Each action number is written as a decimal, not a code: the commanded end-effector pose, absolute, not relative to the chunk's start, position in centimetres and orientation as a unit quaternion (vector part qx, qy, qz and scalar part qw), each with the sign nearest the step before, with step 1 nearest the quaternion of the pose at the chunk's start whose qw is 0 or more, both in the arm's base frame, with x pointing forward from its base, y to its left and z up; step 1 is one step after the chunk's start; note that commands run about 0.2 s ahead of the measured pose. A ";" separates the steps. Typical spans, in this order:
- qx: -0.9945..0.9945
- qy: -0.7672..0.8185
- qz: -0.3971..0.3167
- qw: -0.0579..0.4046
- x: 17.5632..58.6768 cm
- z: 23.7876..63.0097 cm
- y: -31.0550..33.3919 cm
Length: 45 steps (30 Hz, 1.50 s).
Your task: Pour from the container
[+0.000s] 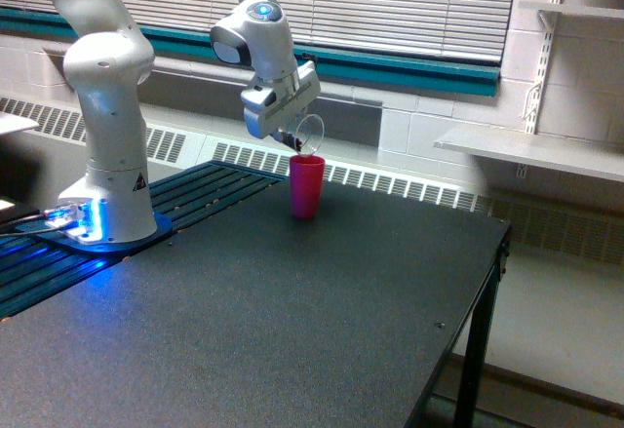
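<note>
The gripper (292, 136) grips the container (308, 134), tipped steeply just above the pink cup (306, 186) on the table (292, 330); keep its lip over the cup mouth and tilt slowly so brown bits fall inside

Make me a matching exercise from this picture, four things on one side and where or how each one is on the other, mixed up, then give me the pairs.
Things
1. clear cup
2. pink cup
3. gripper
4. robot base

States
A. standing upright on the black table
B. lit blue, at the exterior view's left
C. tilted, just above the pink cup
D. shut on the clear cup

Pairs: 1-C, 2-A, 3-D, 4-B
</note>
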State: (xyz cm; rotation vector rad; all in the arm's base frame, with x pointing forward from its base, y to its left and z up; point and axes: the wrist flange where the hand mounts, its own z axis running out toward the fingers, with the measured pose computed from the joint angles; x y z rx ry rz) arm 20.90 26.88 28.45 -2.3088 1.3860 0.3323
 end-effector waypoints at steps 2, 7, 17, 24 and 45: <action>-0.836 0.485 0.129 0.222 21.0 28.9 26.9; -0.835 0.483 0.136 0.227 21.0 29.2 27.0; -0.833 0.480 0.148 0.230 20.9 29.2 27.1; -0.831 0.481 0.155 0.234 21.0 29.1 27.0; -0.828 0.475 0.182 0.235 21.9 28.3 26.3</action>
